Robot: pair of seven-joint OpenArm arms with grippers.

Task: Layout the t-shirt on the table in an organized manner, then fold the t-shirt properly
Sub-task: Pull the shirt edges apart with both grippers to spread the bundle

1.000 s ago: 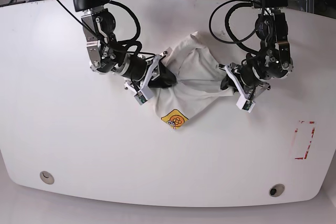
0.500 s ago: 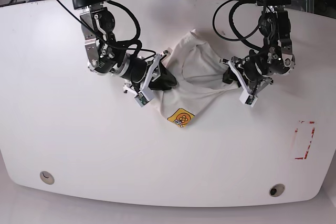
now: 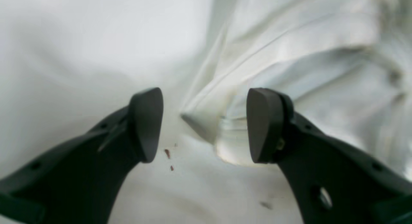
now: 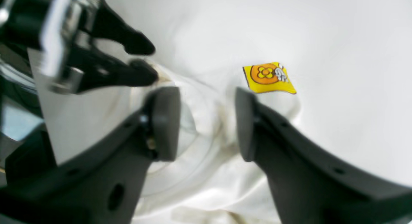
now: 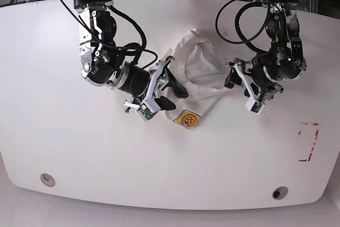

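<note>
The white t-shirt (image 5: 201,73) lies crumpled on the table (image 5: 64,147) between my two arms, its yellow patch (image 5: 187,119) at the near edge. My right gripper (image 5: 172,97) hovers at the shirt's left side with its jaws apart. In the right wrist view, bunched cloth (image 4: 206,172) lies under and between the fingers (image 4: 165,122), with the patch (image 4: 268,77) just beyond. My left gripper (image 5: 235,81) is open at the shirt's right edge. A loose fold of the shirt (image 3: 289,56) pokes between its pads (image 3: 146,124) without being pinched.
Two round grommet holes (image 5: 47,179) (image 5: 279,192) sit near the table's front edge. Red tape marks (image 5: 308,142) lie at the right. Black cables hang from both arms at the back. The left gripper (image 4: 140,61) shows at the upper left of the right wrist view.
Both grippers have opened and let go of the shirt. The right arm drew back toward the lower left, the left arm rose slightly. The cloth slumped and the yellow patch slid right.
</note>
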